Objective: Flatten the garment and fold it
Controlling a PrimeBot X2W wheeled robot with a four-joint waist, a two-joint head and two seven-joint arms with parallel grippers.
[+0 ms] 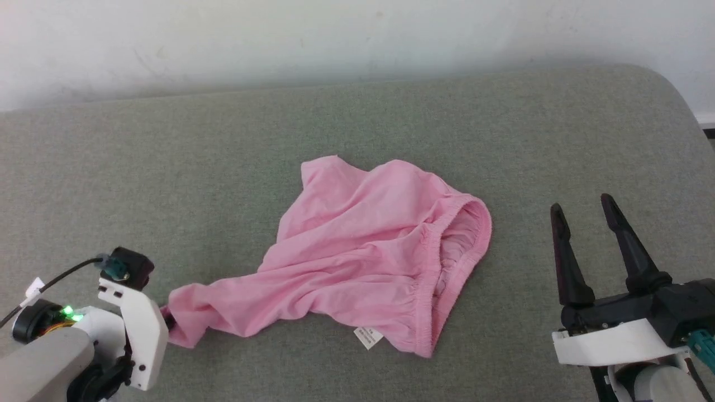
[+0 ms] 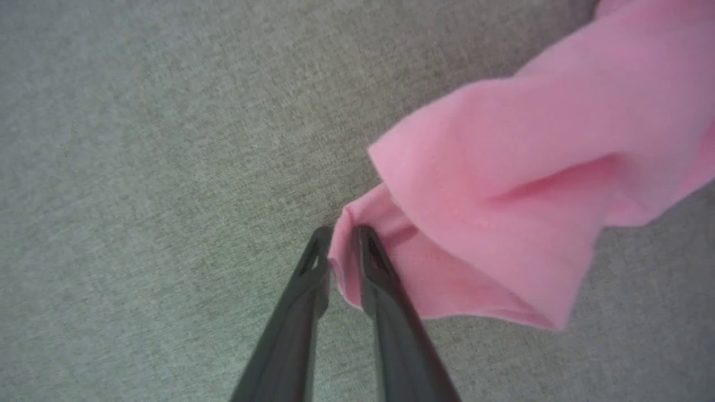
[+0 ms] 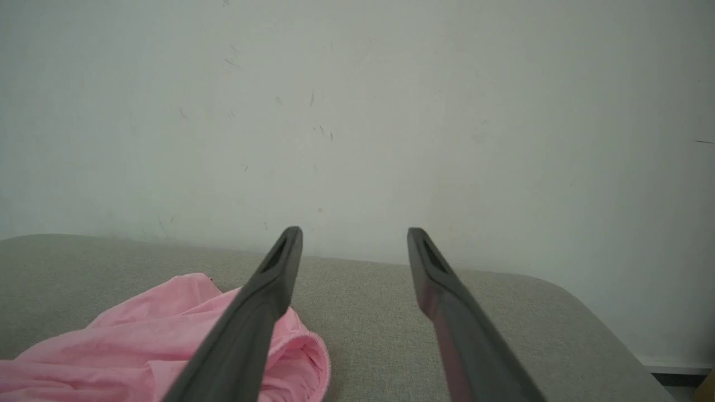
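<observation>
The garment (image 1: 363, 251), light pink shorts, lies crumpled on the grey-green padded surface (image 1: 223, 167). Its gathered elastic waistband (image 1: 447, 245) faces right, and a small white care label (image 1: 368, 337) pokes out at the front edge. One leg is drawn out to the lower left into a twisted point. My left gripper (image 2: 343, 237) is partly open at that leg's hem, with cloth between the two dark fingers. In the head view the left wrist (image 1: 134, 324) covers those fingers. My right gripper (image 1: 584, 206) stands open to the right of the waistband, apart from the garment (image 3: 167, 340).
A pale wall (image 1: 335, 39) runs along the far edge of the surface. The surface's rounded far right corner (image 1: 665, 84) shows, with a dark strip of floor (image 1: 708, 133) beyond it. Bare padding lies to the left and behind the shorts.
</observation>
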